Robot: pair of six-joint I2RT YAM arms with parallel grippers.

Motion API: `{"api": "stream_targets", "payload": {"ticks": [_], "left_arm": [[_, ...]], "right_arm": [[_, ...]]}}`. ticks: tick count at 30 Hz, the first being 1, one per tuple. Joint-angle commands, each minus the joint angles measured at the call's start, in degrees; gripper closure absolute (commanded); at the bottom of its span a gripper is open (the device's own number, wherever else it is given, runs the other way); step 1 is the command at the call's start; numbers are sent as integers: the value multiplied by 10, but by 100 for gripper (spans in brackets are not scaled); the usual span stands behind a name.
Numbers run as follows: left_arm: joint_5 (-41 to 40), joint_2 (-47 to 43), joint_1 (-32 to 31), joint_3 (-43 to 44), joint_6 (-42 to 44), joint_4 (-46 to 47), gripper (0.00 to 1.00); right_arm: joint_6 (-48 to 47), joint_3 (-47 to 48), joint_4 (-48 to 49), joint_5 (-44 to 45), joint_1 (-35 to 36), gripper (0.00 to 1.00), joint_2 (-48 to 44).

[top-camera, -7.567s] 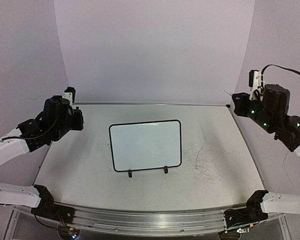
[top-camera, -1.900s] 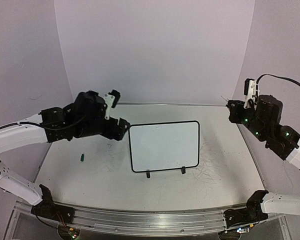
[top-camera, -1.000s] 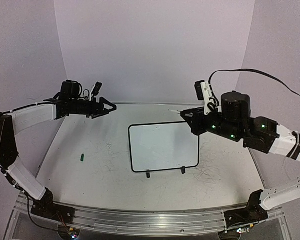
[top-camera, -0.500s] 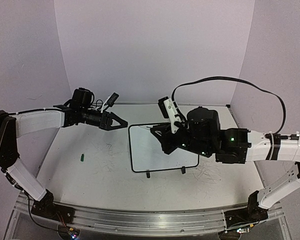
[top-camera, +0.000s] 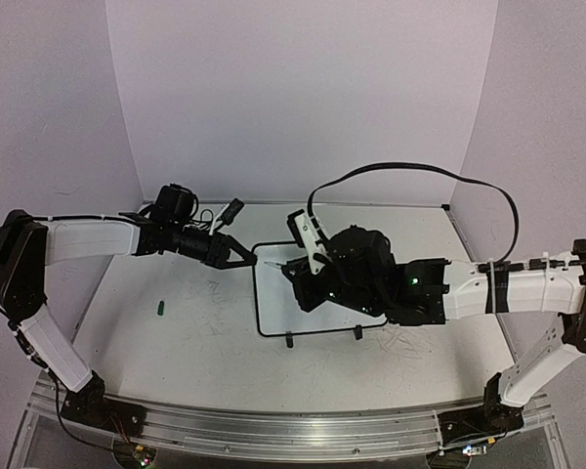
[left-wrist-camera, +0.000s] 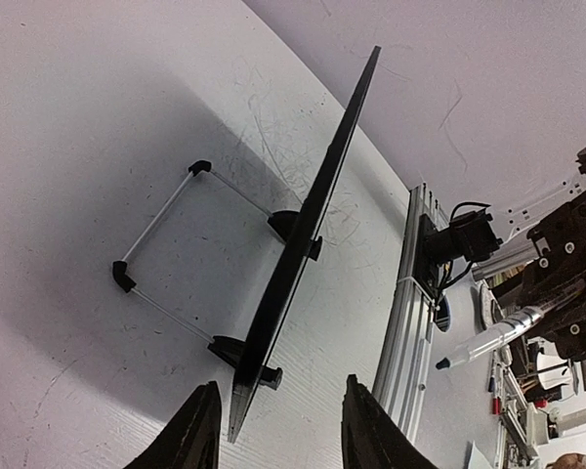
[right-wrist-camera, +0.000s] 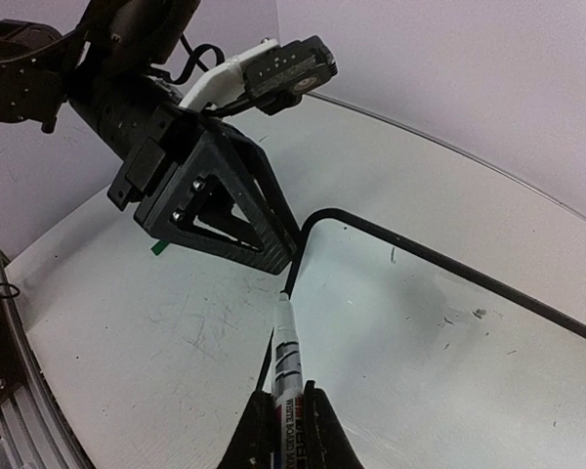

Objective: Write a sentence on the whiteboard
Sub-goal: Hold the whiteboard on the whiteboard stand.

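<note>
Steadying board [top-camera: 273, 308] before writing: left gripper [left-wrist-camera: 283, 428] open, astride its edge, should clamp. Right gripper [right-wrist-camera: 291, 430] grips marker [right-wrist-camera: 285, 352], tip at board's upper-left corner in top view; press lightly.

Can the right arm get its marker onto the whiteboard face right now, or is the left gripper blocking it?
Probably yes. The marker tip hangs right by the whiteboard corner, and the open left gripper straddles only that corner's edge, leaving the rest of the face unobstructed.
</note>
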Motion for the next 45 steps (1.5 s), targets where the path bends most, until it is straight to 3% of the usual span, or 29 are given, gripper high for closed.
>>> {"api": "stream_targets", "payload": {"ticks": [1,5,9,17,27,35,39,45], "left_arm": [[-58,-32,-3,5,44,-26,56],[-109,-47,-2,14,70,-61,46],[-94,-36,-2,15,65,-63,42],[48,6,-2,3,15,8,51],[53,23,-1,0,-3,41,66],[38,25,19,0,-8,43,63],[50,34,19,3,-8,47,70],[65,38,18,1,-13,55,71]], "right_arm": [[9,7,34,28,0,100,-32],[24,-14,48,43,0,100,-53],[31,-33,62,56,0,100,-65],[9,3,47,7,0,100,-20],[-10,28,29,16,0,100,17],[-10,36,21,25,0,100,26],[-9,41,20,25,0,100,36],[-5,55,8,34,0,100,52]]}}
